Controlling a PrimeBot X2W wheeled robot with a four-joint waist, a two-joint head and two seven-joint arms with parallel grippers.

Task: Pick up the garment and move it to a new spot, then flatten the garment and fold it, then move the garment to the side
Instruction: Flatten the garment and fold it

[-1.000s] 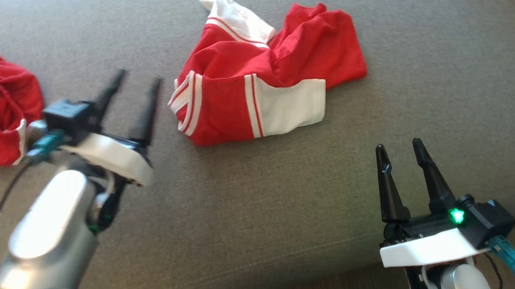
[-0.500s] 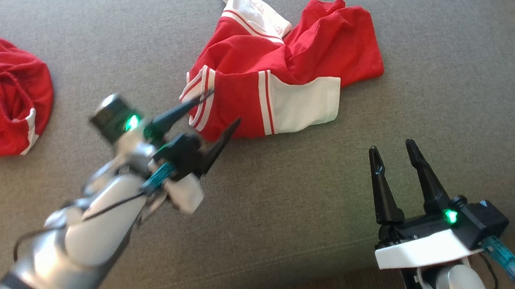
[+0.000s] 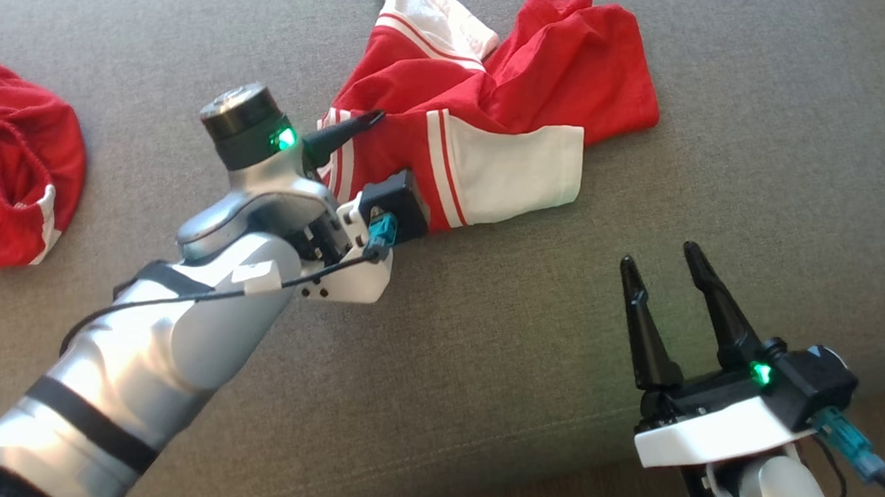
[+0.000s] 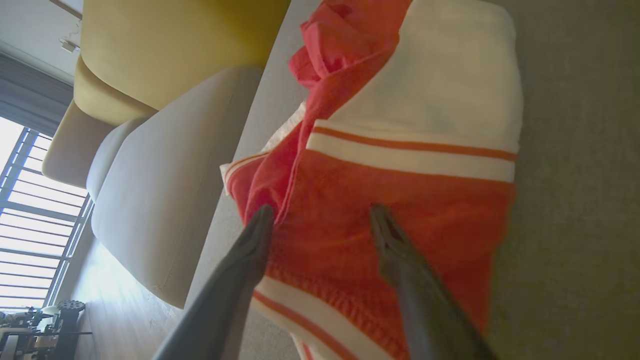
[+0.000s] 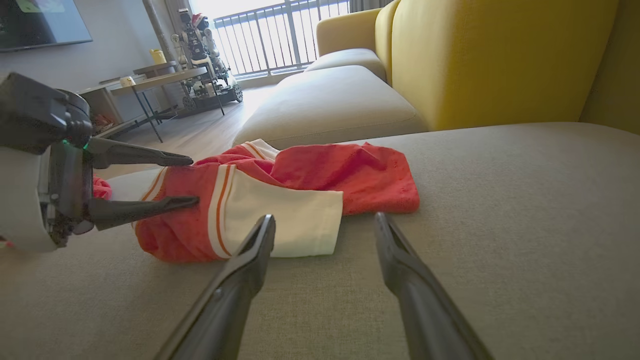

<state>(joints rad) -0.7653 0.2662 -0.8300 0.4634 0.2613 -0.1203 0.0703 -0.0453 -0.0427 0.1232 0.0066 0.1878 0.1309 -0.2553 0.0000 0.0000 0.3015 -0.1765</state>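
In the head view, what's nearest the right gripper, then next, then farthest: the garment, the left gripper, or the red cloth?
1. Garment, ahead, slightly left.
2. Left gripper, at the garment's left edge.
3. Red cloth, far left.

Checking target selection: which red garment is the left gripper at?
The red-and-white garment, centre: the open left gripper is at its striped end. The plainer red heap lies apart.
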